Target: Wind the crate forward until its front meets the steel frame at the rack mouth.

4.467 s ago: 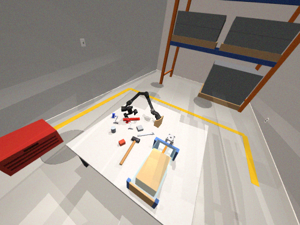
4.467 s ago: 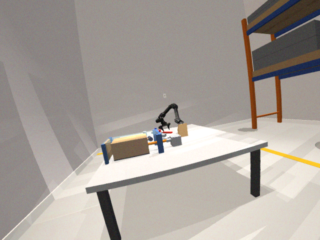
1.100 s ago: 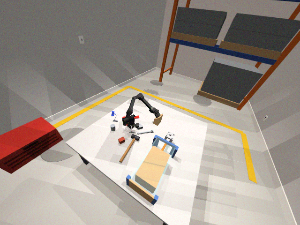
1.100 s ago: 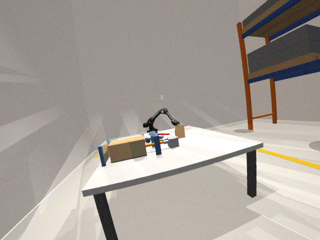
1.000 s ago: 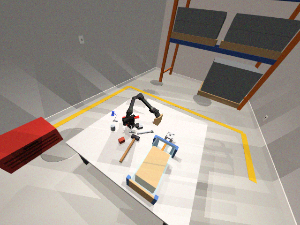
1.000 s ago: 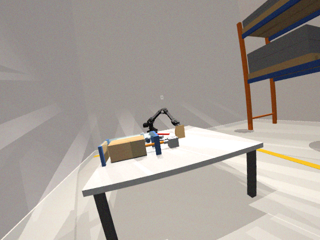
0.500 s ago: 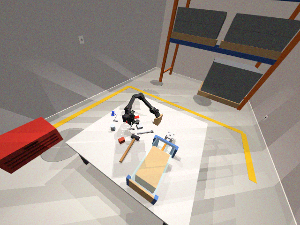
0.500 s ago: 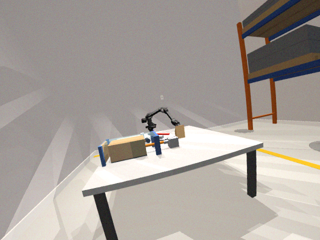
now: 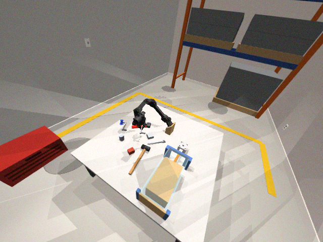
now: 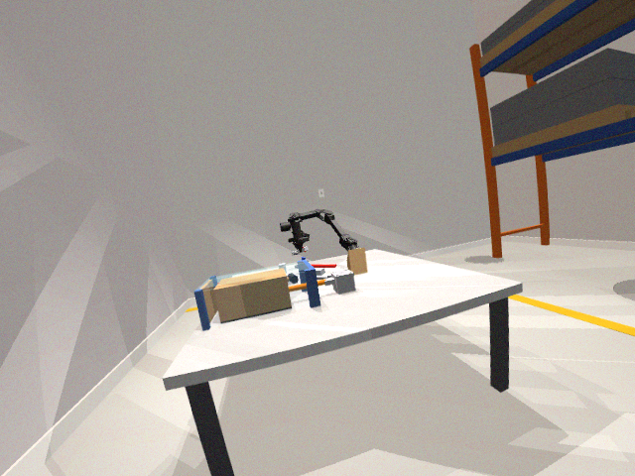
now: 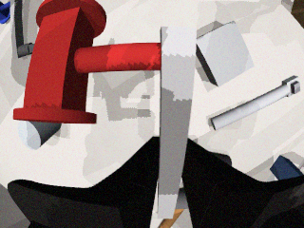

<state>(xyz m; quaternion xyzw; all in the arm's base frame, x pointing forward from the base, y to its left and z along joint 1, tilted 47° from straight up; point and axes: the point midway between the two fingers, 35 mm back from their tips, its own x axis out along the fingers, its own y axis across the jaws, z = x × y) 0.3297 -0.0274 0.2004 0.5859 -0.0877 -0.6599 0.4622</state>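
At the far left of the tabletop [image 9: 206,137] [image 10: 420,287] lies a crank with a blue knob [image 9: 121,121]; whether it would fit the winch I cannot tell. A grey cylinder [image 9: 121,137] [image 11: 35,134] stands just beyond it, towards the middle.

Next comes the end effector [image 9: 142,127] [image 10: 300,251] [image 11: 169,142], its fingers clamped on the flat grey bar of the red-knobbed winch handle [image 9: 141,129] [image 10: 296,252] [image 11: 177,104]. The bar looks stiff and probably metal, light enough to lift, but smooth; the knob's weight out to one side may make it twist. The flat faces of the bar are a sound place to hold for carrying and lining up the key. For winding, the round red knob should be the better hold, since it gives leverage.

Right of it are the mallet [image 9: 137,161] and the wrench [image 9: 156,142] [image 11: 252,104], then the crate [image 9: 164,179] [image 10: 251,297], sitting flat inside the cubby and apart from the blue front frame [image 9: 171,147] [image 10: 315,287]. It looks bulky and rigid, so slow, even turns should suit it. The orange strap [image 9: 176,158] [image 10: 314,284] runs towards the winch [image 9: 183,145] [image 10: 343,282], furthest right, where the handle has yet to be seated
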